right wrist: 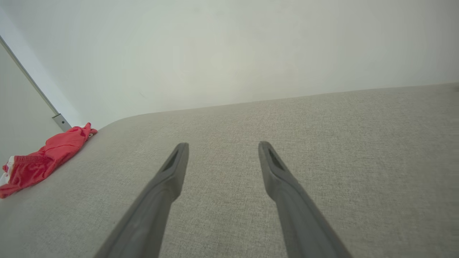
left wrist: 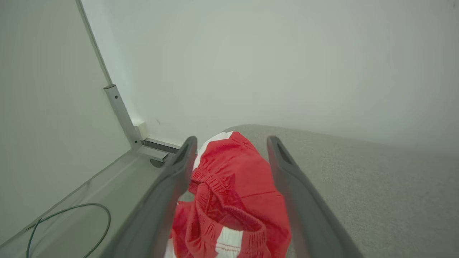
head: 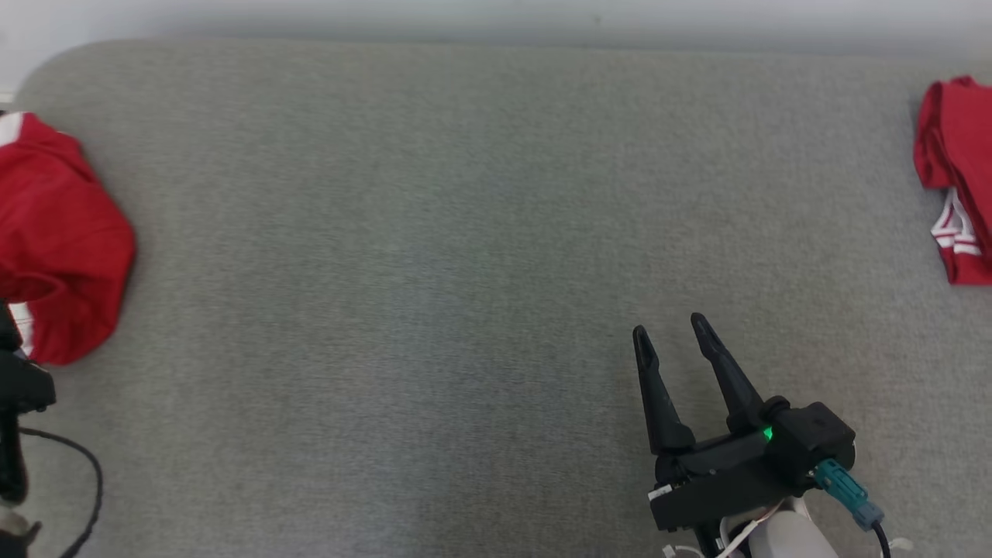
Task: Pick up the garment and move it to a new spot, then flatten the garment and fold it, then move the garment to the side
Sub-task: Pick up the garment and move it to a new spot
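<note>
Evenly grey fabric surface [head: 465, 232], white wall [right wrist: 229, 43], red garment [head: 62, 232]

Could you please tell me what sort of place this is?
Probably a bare test room set up for laundry folding: a grey cloth-covered worktop, plain white walls, a crumpled red garment at the worktop's left end and a second red garment at its right.

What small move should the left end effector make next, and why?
Probably lower the left end effector a little and close it on the shorts. Its fingers stand open with the crumpled red shorts between them in the left wrist view, and nothing is gripped yet. The shorts lie bunched at the left edge of the grey surface, so picking them up comes first.
</note>
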Motion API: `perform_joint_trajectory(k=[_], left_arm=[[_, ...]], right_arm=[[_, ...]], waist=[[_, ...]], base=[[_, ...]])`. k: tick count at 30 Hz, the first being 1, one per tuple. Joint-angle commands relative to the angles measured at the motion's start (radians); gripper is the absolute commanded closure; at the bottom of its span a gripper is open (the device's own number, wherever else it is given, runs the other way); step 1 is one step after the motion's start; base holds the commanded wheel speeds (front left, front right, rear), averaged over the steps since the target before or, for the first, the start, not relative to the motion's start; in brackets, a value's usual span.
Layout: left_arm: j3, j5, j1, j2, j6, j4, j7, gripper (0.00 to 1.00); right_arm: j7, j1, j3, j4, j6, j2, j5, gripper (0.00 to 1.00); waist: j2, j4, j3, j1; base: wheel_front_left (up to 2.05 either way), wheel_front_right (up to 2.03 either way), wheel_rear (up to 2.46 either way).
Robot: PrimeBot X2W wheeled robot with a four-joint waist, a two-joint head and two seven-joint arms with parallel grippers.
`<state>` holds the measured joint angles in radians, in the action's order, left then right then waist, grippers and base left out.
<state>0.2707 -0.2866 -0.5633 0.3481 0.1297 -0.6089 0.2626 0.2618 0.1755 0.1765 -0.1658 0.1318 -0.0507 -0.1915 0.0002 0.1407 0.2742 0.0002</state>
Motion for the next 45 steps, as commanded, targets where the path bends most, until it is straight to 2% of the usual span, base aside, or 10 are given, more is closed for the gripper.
perform_joint_trajectory(k=[1, 8, 16, 22, 29, 30, 32, 37, 45], left_arm=[[-0.033, -0.020, -0.030, 0.035, 0.000, -0.039, -0.015, 0.00], [-0.085, -0.116, -0.114, 0.145, -0.001, -0.201, -0.095, 0.00], [-0.138, -0.254, -0.201, 0.220, -0.001, -0.329, -0.244, 0.00], [-0.172, -0.328, -0.255, 0.237, -0.001, -0.444, -0.465, 0.00], [-0.191, -0.353, -0.274, 0.220, -0.001, -0.531, -0.548, 0.00], [-0.196, -0.346, -0.271, 0.219, -0.005, -0.543, -0.551, 0.21], [-0.203, -0.340, -0.266, 0.215, -0.007, -0.560, -0.537, 1.00], [-0.201, -0.355, -0.266, 0.196, -0.003, -0.572, -0.474, 1.00], [-0.207, -0.347, -0.329, 0.213, 0.001, -0.534, -0.277, 1.00]], right_arm=[[0.004, 0.014, 0.007, 0.011, -0.003, 0.001, 0.010, 0.00], [0.004, 0.030, 0.013, 0.031, -0.003, 0.001, 0.034, 0.00], [0.004, 0.044, 0.006, 0.046, -0.003, 0.001, 0.060, 0.00], [0.004, 0.043, 0.003, 0.058, -0.003, 0.002, 0.073, 0.00], [0.004, 0.038, 0.003, 0.061, -0.003, 0.001, 0.090, 0.00], [0.004, 0.038, 0.004, 0.061, -0.003, 0.001, 0.092, 0.00], [0.004, 0.039, 0.004, 0.061, -0.003, 0.001, 0.097, 0.00], [0.004, 0.031, -0.007, 0.056, -0.003, 0.001, 0.105, 0.00], [0.004, 0.031, -0.014, 0.039, -0.003, 0.001, 0.088, 0.00]], waist=[[-0.0002, -0.068, 0.068, -0.0002], [-0.0002, -0.111, 0.113, -0.0002], [-0.0002, -0.136, 0.149, -0.0002], [-0.0002, -0.140, 0.160, -0.0002], [-0.0002, -0.143, 0.157, -0.0002], [-0.0002, -0.143, 0.155, -0.0002], [-0.0002, -0.144, 0.152, -0.0002], [-0.0002, -0.134, 0.135, -0.0002], [-0.0002, -0.109, 0.074, -0.0002]], base=[[0.00, 0.00, 0.00], [0.00, 0.00, 0.00], [0.00, 0.00, 0.00], [0.00, 0.00, 0.00], [0.00, 0.00, 0.00], [0.00, 0.00, 0.00], [0.00, 0.00, 0.00], [0.00, 0.00, 0.00], [0.00, 0.00, 0.00]])
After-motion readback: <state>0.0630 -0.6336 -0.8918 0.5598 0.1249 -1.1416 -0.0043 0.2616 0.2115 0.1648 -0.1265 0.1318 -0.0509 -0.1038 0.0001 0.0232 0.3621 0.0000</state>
